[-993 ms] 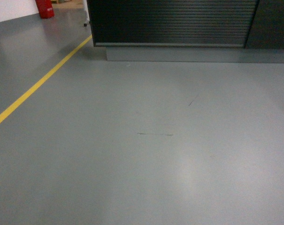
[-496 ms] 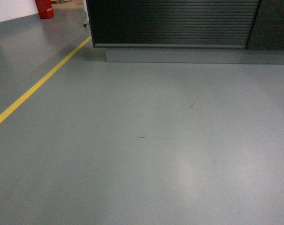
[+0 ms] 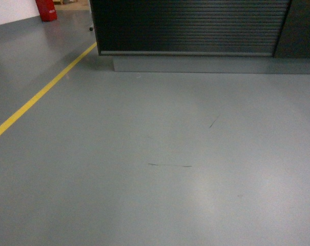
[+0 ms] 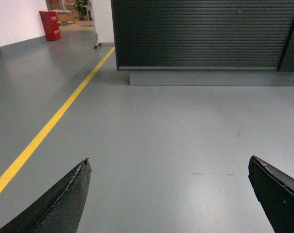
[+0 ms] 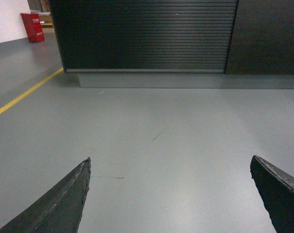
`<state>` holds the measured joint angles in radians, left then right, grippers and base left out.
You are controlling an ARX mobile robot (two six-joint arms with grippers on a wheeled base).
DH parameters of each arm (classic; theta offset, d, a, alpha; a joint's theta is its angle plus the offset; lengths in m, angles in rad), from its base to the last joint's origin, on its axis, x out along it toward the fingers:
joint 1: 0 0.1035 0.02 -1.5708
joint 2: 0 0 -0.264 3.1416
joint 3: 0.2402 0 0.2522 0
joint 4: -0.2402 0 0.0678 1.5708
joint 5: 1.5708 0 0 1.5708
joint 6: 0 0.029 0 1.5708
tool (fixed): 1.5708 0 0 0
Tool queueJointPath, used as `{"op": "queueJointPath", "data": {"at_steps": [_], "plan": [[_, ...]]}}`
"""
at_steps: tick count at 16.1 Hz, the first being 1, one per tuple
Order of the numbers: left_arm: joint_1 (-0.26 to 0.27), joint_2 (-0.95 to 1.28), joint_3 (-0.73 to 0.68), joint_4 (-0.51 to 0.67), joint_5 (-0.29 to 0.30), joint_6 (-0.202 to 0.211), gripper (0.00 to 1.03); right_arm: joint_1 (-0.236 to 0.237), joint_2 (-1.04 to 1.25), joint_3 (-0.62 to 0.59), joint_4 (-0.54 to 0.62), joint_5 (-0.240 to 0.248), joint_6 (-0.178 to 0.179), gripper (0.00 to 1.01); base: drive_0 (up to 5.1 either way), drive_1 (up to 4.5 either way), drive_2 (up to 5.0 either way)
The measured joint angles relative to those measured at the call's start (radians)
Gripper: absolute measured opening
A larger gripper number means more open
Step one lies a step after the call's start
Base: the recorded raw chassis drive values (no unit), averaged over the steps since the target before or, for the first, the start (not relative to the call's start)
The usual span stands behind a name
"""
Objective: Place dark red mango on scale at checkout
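Both pincers are spread wide with nothing in them — the left pincer and right pincer each show two dark, tapered fingers hanging over bare floor, touching nothing. The floor is smooth grey with a soft sheen and a couple of thin dark scuff marks. A yellow line runs diagonally along its left side. Straight ahead sits the checkout — a dark, nearly black bench front with fine horizontal ribs, on a plain grey plinth. A red bin stands far back left. The mango and the scale aren't visible in any view.
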<state>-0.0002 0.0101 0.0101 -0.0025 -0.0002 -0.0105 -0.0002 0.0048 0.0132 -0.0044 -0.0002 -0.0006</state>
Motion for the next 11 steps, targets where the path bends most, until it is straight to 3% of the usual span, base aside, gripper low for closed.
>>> {"op": "queueJointPath", "data": {"at_steps": [11], "plan": [[0.000,0.000,0.000,0.000,0.000,0.000,0.98,0.000,0.000,0.000,0.000,0.000,0.000,0.98,0.0,0.00,0.0]]}}
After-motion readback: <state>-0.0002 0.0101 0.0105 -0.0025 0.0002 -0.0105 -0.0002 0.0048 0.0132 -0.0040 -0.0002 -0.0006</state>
